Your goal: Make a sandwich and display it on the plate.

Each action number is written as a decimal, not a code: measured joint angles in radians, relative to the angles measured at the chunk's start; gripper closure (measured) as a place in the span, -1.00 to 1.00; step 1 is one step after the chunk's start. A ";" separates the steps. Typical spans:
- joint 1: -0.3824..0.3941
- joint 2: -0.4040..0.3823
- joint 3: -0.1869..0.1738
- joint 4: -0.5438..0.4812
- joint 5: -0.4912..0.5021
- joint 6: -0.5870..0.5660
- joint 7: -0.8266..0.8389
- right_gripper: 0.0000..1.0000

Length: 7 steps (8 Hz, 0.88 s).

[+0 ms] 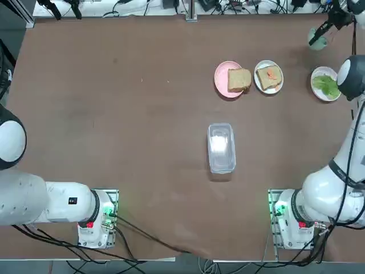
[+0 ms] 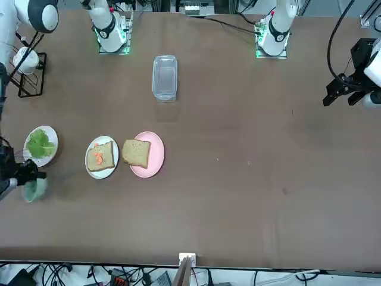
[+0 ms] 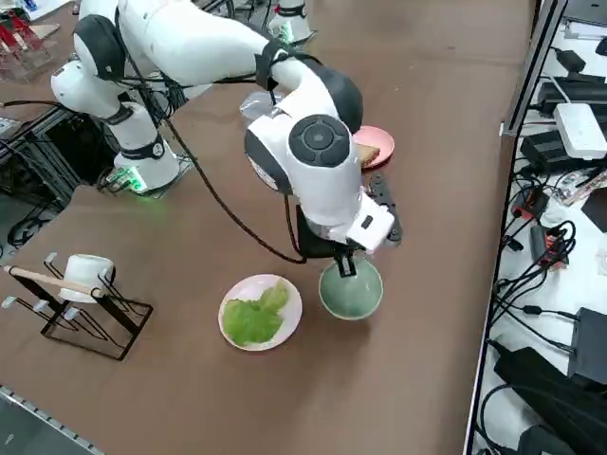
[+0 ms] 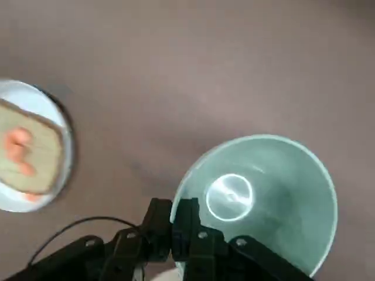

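My right gripper (image 4: 173,221) is shut on the rim of a small pale-green cup (image 4: 263,187) at the table's far right corner (image 1: 317,37). The cup is lifted clear of the table. One tan bread slice (image 1: 239,79) lies on a pink plate (image 1: 219,73). A second slice with orange bits on top (image 1: 270,77) lies on a white plate (image 1: 268,63) beside it. Green lettuce (image 1: 326,85) sits on another white plate (image 1: 318,72), just near the cup. The slices and the lettuce lie apart, each on its own plate.
A clear plastic box (image 1: 221,147) lies mid-table. A black wire rack holding a white mug (image 3: 85,282) stands on the table near its right edge. The far table edge (image 3: 493,171) runs close to the cup, with cables and devices beyond it.
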 joint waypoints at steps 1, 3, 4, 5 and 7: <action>0.000 0.010 0.000 0.000 -0.067 0.049 -0.005 0.94; -0.003 0.037 -0.001 -0.005 -0.146 0.140 -0.006 0.94; -0.004 0.053 -0.003 -0.007 -0.156 0.183 -0.005 0.94; -0.004 0.070 -0.005 -0.009 -0.158 0.220 -0.002 0.94; -0.002 0.095 -0.005 -0.011 -0.158 0.276 0.029 0.94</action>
